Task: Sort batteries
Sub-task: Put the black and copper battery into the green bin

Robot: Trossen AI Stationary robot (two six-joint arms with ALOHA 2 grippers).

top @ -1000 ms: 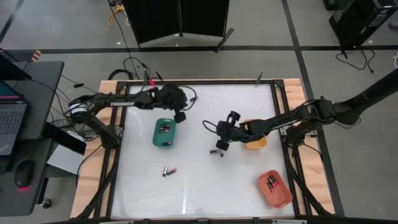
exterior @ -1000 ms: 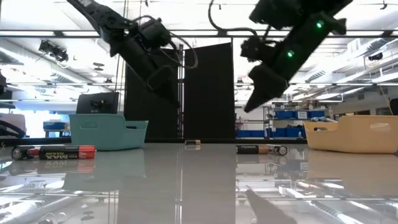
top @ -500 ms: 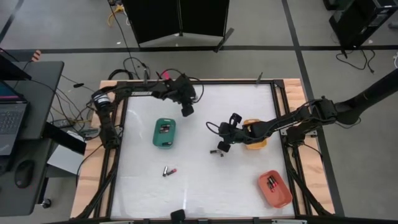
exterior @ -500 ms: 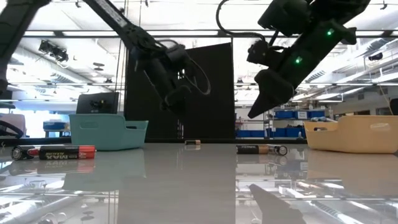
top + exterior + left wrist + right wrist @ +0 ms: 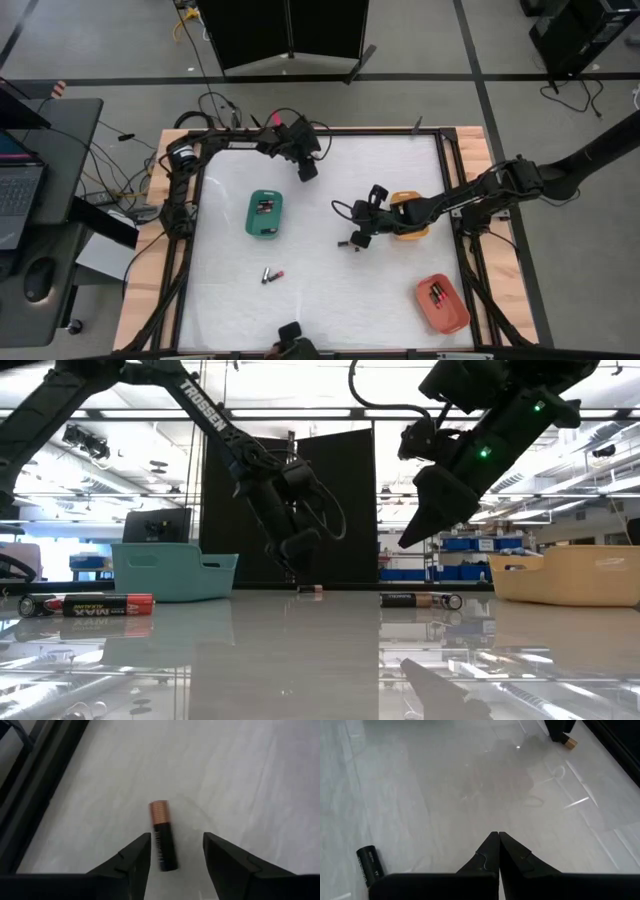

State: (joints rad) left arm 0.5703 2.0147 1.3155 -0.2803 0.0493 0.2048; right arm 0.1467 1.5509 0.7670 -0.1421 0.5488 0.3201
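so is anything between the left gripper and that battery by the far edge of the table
Nothing visible. In the left wrist view the left gripper is open, its fingers on either side of the copper-capped battery, which lies alone on bare white table. The shut right gripper is well clear of it.

Table (image 5: 320, 290): white, glossy top, black frame, bare wood edges. Arms: black. Trays: green (image 5: 264, 214), orange-yellow (image 5: 411, 229), red (image 5: 443, 303); green one reads pale teal from table height. Battery (image 5: 163, 835) under left gripper (image 5: 175, 851): black body, copper end. Pair (image 5: 272, 274) near front: dark with red, white lettering. Cell (image 5: 369, 864) near right gripper (image 5: 498, 849): black, markings not legible.
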